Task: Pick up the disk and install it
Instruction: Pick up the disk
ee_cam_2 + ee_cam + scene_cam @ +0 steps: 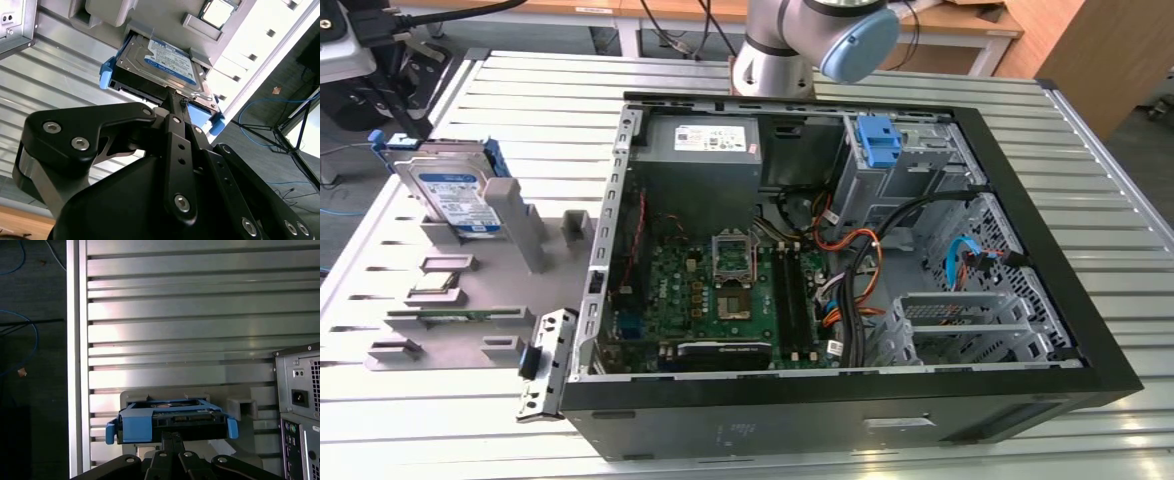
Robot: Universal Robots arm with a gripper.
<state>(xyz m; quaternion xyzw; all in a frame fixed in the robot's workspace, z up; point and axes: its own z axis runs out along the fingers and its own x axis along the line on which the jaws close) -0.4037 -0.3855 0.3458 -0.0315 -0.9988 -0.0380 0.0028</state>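
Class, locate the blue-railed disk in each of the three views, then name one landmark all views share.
Exterior view: the disk stands in the grey holder, at the exterior view's left.
Second wrist view: just beyond the gripper, label showing.
First wrist view: just beyond the gripper, edge-on.
Shared landmark: the computer case.

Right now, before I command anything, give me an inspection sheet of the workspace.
Surface: slatted metal table, bearing an open computer case and a grey fixture.
Job's things: disk stands on edge in the fixture's slot, blue rails on; not installed.
Clutter: small parts lie in the fixture's pockets.
Grippers: gripper at the disk's edge; whether it grips cannot be told.
Cables: orange, blue and black leads inside the case; blue cable on the floor.
Surroundings: wooden furniture beyond the table.
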